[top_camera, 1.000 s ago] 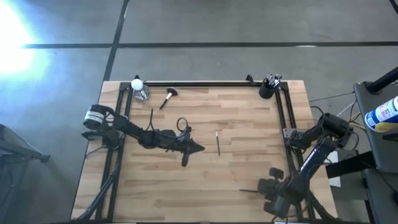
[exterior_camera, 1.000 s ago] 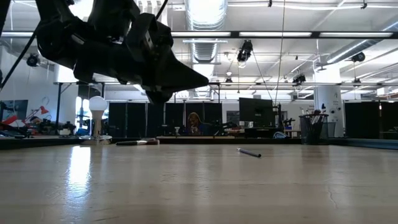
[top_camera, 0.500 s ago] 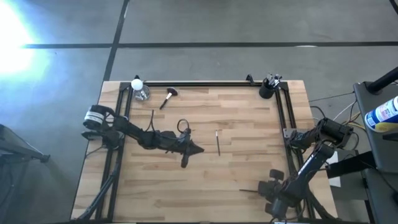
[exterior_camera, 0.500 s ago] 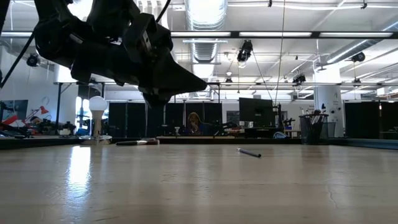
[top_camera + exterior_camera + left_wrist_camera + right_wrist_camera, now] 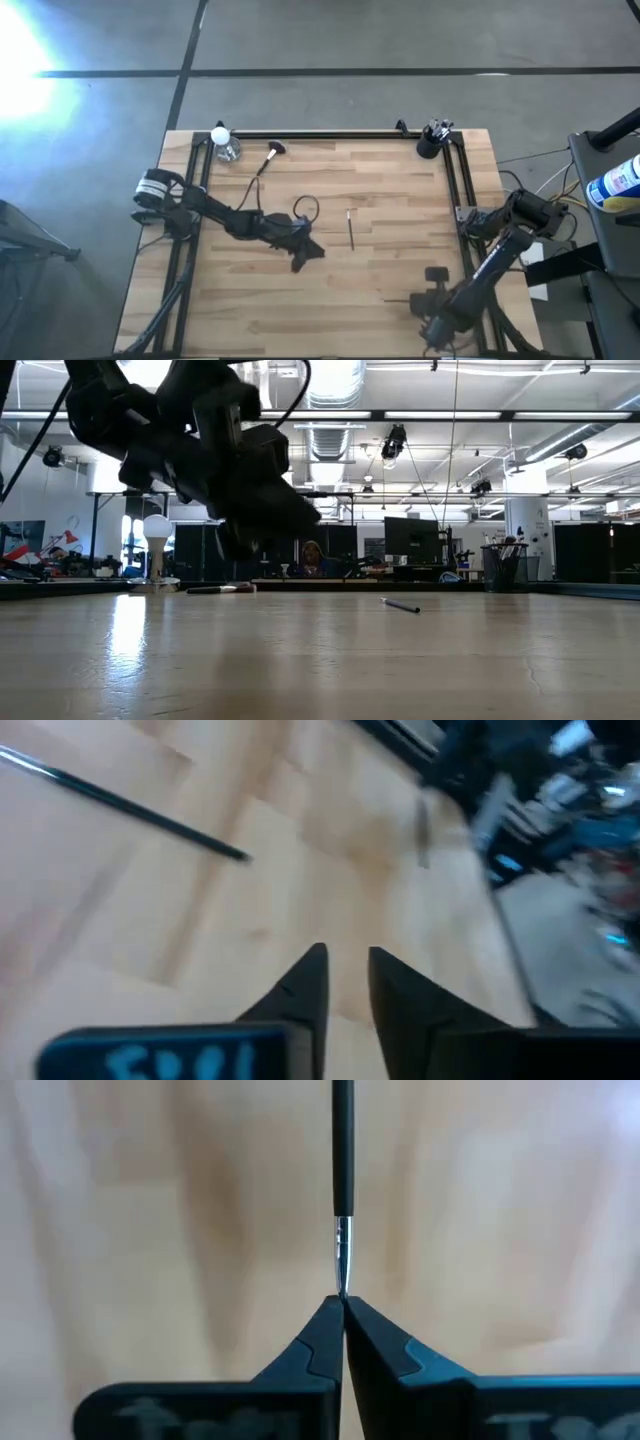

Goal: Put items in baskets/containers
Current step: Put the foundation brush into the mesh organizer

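Note:
A thin dark brush (image 5: 350, 228) lies flat on the middle of the wooden table. My left gripper (image 5: 312, 250) hovers just left of that brush, slightly open with nothing between its fingers (image 5: 347, 975). A second thin brush (image 5: 398, 299) lies near the front edge, and my right gripper (image 5: 415, 300) is shut on its end. The brown-handled brush with the fluffy head (image 5: 270, 157) lies at the back left. The black cup (image 5: 428, 145) stands at the back right corner with several brushes upright in it. My right gripper pinches the tip end (image 5: 342, 1287) of the thin brush between its two fingertips, just past the silver ferrule (image 5: 342, 1245). The fingers lie along the brush, coming from the table's right. The dark handle (image 5: 343, 1140) runs straight away from them over the wood.
A light bulb (image 5: 222, 140) stands at the back left corner. A black frame rail (image 5: 320, 135) runs along the far edge and down both sides. The low view shows the cup (image 5: 503, 567) far right and a person beyond the table.
My left gripper has swung a little toward the near edge, dipped lower and turned. My right gripper has shifted slightly at the front edge, around the thin brush there.

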Robot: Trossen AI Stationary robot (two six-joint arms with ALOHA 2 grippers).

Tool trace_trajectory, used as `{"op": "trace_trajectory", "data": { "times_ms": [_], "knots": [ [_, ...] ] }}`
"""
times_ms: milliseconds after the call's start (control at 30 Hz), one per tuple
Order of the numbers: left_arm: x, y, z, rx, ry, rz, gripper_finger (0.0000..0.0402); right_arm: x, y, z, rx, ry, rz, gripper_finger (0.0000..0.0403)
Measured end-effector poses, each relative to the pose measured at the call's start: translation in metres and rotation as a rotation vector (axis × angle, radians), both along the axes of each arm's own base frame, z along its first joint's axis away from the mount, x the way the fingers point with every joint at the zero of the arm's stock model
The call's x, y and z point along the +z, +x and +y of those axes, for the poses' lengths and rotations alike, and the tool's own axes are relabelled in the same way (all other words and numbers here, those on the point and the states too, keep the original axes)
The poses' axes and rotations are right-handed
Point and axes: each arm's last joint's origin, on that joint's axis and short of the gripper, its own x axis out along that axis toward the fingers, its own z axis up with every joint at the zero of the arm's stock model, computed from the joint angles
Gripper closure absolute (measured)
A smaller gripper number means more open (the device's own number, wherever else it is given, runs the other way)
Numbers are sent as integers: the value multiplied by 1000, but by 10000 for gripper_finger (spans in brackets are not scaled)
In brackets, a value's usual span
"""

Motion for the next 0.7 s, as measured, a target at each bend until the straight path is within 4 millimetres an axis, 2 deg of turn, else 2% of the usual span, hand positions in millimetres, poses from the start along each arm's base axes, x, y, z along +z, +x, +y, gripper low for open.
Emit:
{"op": "trace_trajectory", "data": {
  "times_ms": [133, 267, 500, 700],
  "knots": [
    [10, 6, -5, -102, -105, -10, 298, 15, 27, -18, 109, -90, -37, 394],
    [17, 9, -8, -203, -211, 5, 278, 29, 63, -42, 247, -183, -110, 394],
    [16, 3, -6, -187, -261, 129, 273, 57, 117, -87, 490, -378, -193, 394],
    [23, 3, -4, -153, -300, 129, 273, 71, 146, -109, 680, -483, -244, 394]
  ]
}}
